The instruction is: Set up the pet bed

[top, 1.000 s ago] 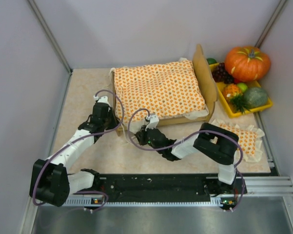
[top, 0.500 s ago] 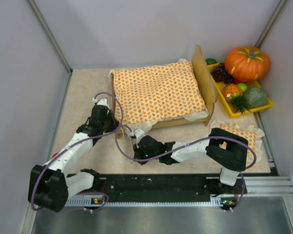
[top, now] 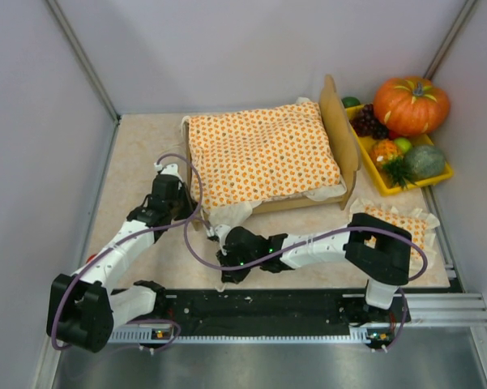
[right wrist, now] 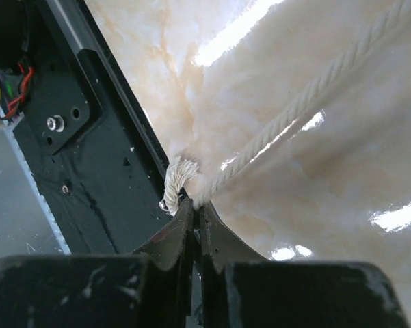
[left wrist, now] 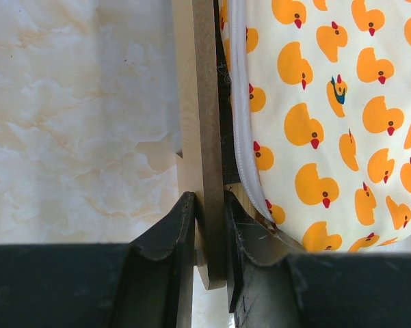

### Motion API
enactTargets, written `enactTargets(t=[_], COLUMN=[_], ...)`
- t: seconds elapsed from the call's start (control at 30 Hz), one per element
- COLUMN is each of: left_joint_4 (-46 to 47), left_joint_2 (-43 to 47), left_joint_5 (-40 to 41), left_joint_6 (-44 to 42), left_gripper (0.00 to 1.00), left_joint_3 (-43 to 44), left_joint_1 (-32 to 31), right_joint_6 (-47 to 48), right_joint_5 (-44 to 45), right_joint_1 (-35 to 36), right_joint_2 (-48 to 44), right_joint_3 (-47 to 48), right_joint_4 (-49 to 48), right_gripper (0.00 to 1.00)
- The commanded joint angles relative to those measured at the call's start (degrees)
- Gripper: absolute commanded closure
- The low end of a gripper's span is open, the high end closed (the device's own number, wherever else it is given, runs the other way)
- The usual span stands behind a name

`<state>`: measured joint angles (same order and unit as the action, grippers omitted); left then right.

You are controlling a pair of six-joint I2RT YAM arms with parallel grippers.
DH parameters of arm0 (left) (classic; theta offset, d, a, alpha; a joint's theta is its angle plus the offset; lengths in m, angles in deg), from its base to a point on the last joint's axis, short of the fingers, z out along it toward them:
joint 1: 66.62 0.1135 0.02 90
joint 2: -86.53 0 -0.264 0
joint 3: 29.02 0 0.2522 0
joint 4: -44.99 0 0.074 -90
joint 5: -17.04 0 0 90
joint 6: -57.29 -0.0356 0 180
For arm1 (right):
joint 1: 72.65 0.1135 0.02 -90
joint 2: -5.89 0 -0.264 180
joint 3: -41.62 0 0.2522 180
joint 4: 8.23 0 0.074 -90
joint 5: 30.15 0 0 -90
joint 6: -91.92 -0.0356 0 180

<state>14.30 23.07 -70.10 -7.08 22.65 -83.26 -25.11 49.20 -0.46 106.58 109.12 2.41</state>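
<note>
My left claw point(left wrist: 208, 205) pinches the foot-end board point(left wrist: 200, 102) of the pet bed point(top: 339, 121) mid-table, right claw point(right wrist: 193, 205) clamped on the rope point(right wrist: 294, 109) end: pull taut, low, slow, frame braced.

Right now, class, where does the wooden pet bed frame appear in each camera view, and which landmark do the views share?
Top external: the pet bed stands mid-table, under the orange-print bedspread.
Left wrist: its board edge runs down the centre, clamped by the left gripper.
Right wrist: not in it; only a white cord.
Shared landmark: the marbled table top.
</note>
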Motion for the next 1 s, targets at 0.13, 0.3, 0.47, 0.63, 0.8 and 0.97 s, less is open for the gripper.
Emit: enactTargets(t=[0.13, 0.3, 0.47, 0.63, 0.8, 0.97], left_joint_4=[-3.0, -4.1, -5.2, -3.9, -3.6, -1.4], left_joint_2=[3.7, 7.2, 11.5, 18.7, 24.3, 24.6], left_joint_5=[-4.2, -3.4, -3.4, -5.0, -5.6, -9.9], left_joint_6=[-0.3, 0.6, 4.9, 9.1, 10.4, 12.2], left_gripper=[0.57, 0.29, 0.19, 0.11, 0.11, 0.19], left_joint_3=[-0.3, -2.6, -4.9, -9.4, -13.3, -16.6], left_joint_1=[-0.3, -0.4, -0.3, -0.3, -0.4, -0.4], right_joint_6=[-0.5, -2.1, -3.3, -4.4, -7.1, -10.3], right_joint_5=[3.7, 1.7, -0.4, -3.7, -5.4, -3.3], right_joint_1=[0.0, -1.9, -3.8, -5.0, -5.4, -6.6], right_joint_2=[1.4, 2.3, 0.8, 1.3, 1.8, 1.0], right_joint_3=[3.7, 4.7, 2.4, 0.9, -0.1, -1.8], right_joint_4=[2.1, -0.1, -3.3, -6.5, -9.4, -11.6], right_gripper=[1.0, 0.96, 0.99, 0.99, 0.99, 0.99])
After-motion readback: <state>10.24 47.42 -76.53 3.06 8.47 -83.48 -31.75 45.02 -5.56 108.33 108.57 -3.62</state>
